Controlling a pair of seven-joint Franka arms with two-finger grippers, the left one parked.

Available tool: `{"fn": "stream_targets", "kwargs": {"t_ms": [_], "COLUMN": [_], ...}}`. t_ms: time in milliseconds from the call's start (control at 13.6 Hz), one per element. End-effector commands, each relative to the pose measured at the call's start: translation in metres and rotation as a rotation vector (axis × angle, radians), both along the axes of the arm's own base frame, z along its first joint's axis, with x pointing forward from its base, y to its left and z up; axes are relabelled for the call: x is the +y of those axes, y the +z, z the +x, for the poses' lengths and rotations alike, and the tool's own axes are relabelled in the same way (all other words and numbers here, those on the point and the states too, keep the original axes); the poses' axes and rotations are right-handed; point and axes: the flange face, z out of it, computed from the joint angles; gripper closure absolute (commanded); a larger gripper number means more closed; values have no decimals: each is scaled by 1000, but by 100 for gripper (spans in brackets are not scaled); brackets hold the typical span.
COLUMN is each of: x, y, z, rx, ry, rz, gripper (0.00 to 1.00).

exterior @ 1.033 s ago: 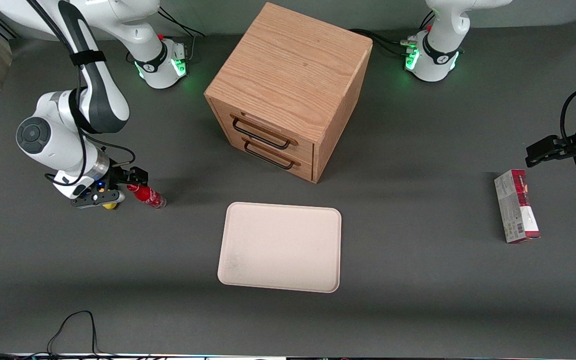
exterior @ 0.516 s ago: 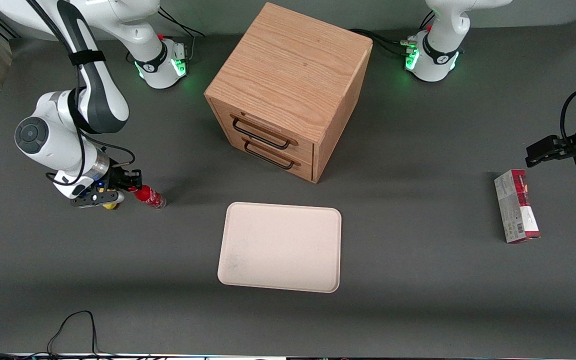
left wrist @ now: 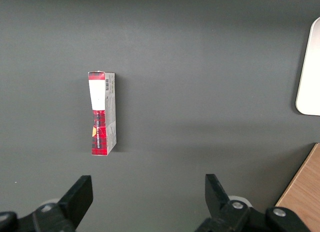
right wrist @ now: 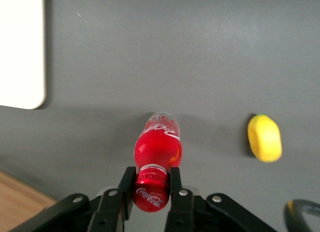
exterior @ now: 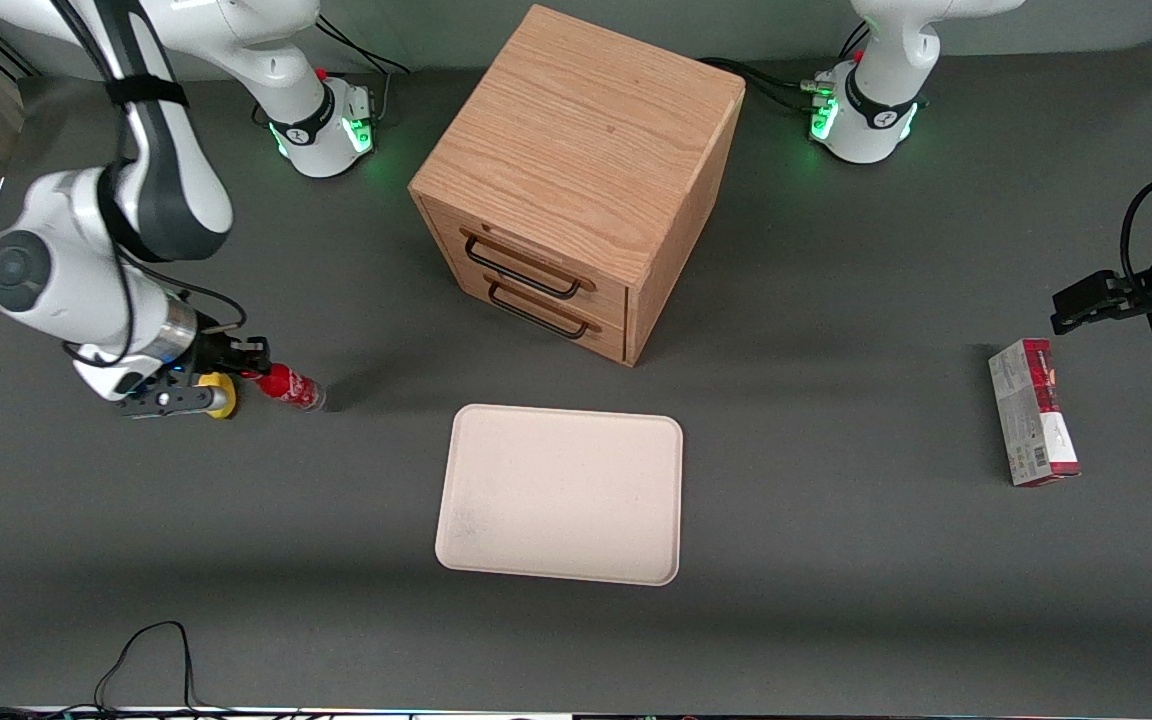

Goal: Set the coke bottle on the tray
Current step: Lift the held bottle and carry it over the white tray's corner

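Glossy red plastic coke bottle, tapering to its cap, sits clamped by the cap between the gripper fingers, near the smooth cream tray.

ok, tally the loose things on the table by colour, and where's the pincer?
Red: 1, the coke bottle, its cap clamped in the pincer at the working arm's end of the table.
Yellow: 1, the lemon-like lump, beside the bottle.
Cream: 1, the tray.
Red-and-white: 1, the carton box.
Wood: 1, the drawer cabinet.
Total: 5.
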Motion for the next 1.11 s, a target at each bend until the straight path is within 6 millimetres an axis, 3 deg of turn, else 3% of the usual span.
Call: {"fn": "stream_targets", "kwargs": {"t_ms": [0, 221, 443, 590, 738, 885, 1033], "x": [9, 21, 23, 23, 27, 51, 90], "y": [87, 146, 168, 166, 152, 131, 95], "z": [30, 56, 63, 65, 74, 95, 122], "rx": [21, 112, 126, 128, 133, 101, 72], "ry": [-75, -85, -82, -83, -113, -166, -247], "rz": [2, -30, -41, -44, -50, -45, -17], "gripper": [100, 100, 100, 100, 100, 100, 100]}}
